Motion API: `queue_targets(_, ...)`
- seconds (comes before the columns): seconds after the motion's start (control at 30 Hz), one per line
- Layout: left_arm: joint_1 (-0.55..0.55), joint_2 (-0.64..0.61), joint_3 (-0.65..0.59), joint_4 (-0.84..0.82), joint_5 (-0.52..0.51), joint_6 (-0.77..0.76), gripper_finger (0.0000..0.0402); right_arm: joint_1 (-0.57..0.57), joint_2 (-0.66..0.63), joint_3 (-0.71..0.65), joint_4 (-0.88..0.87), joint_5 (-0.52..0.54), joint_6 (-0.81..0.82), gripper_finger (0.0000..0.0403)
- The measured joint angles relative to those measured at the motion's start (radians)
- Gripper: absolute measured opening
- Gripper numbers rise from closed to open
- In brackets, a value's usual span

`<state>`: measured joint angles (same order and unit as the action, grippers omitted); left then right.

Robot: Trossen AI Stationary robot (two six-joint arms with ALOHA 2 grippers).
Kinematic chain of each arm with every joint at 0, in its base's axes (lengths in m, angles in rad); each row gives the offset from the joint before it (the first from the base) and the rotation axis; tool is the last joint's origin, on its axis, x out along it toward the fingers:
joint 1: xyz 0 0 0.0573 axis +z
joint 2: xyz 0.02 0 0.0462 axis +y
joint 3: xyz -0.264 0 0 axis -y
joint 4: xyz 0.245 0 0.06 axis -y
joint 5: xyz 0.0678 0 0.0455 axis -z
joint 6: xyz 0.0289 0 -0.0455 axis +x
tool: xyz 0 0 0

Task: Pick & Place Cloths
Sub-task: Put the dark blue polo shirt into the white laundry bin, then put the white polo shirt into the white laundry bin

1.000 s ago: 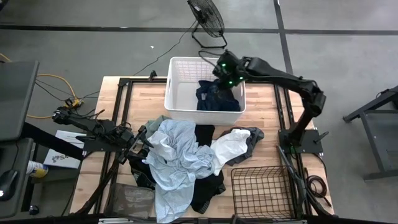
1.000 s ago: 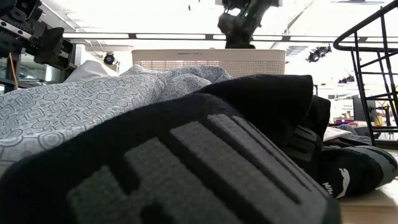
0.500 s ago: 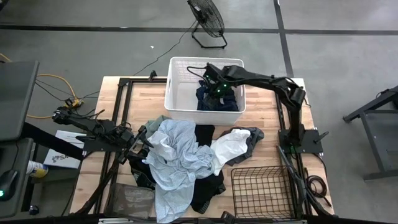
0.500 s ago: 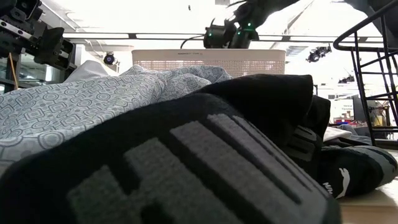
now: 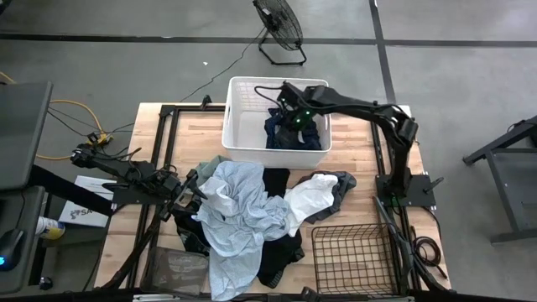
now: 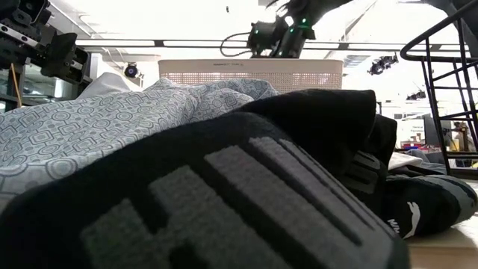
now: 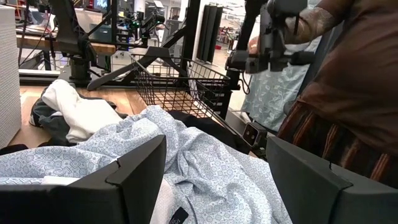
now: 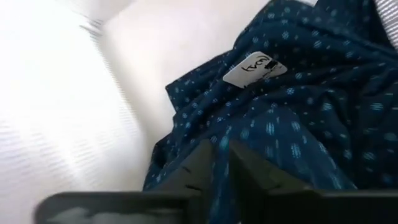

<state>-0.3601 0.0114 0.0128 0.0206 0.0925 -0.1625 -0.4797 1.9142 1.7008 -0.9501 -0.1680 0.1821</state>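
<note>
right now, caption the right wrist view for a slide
Right pincer down in the white basket, fingers nearly together over the dotted navy cloth.

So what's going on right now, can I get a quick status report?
Right gripper down in the white basket over the navy dotted cloth, fingers nearly together. Left gripper open beside the cloth pile. Nothing blocking.

Two baskets, one white plastic basket (image 5: 243, 126) and one wire basket (image 5: 352, 256), and one fan (image 5: 279, 25).
</note>
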Motion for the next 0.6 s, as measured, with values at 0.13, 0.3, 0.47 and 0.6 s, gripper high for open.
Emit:
queue_targets(0.13,0.000,0.000,0.000,0.000,0.000,0.000,0.0273,0.000,-0.052,0.000,-0.004,0.000,-0.003,0.0114)
queue_targets(0.3,0.000,0.000,0.000,0.006,-0.047,0.000,0.0273,0.000,-0.107,0.000,-0.019,0.008,-0.013,0.0213)
queue_targets(0.47,0.000,-0.001,0.000,0.018,-0.130,0.000,0.0273,0.000,-0.173,0.000,-0.030,0.007,-0.018,0.0287)
queue_targets(0.6,0.000,-0.001,0.000,0.093,-0.161,-0.002,0.0273,0.000,-0.242,0.000,-0.052,0.009,-0.019,0.0315)
